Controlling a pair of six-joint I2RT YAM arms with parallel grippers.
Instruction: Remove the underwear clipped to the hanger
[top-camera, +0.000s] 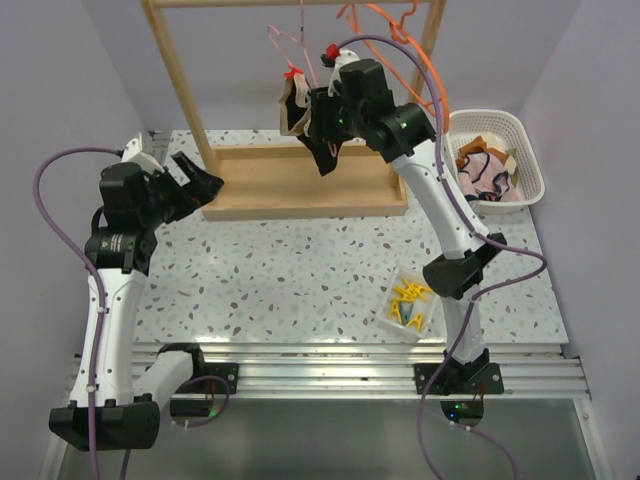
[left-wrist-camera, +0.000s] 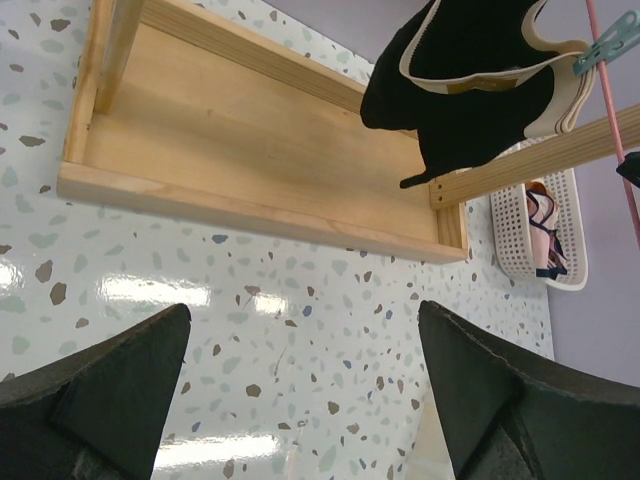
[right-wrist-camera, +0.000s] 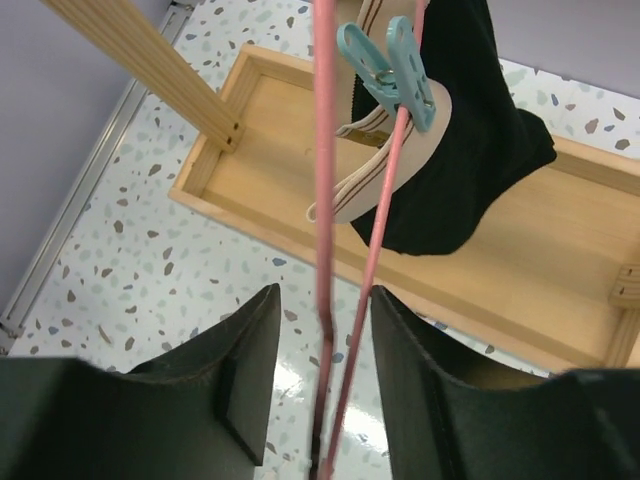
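I saw the black brief with beige panels (right-wrist-camera: 470, 170) hanging from a pink hanger (right-wrist-camera: 325, 200), fastened by a teal clip (right-wrist-camera: 392, 62). The pale pink brief with navy trim (top-camera: 485, 178) lay crumpled in a white basket (top-camera: 487, 116).

black underwear (right-wrist-camera: 470, 170) runs off the picture's top edge.

Wood rack (top-camera: 300, 185), wht basket (top-camera: 486, 114)
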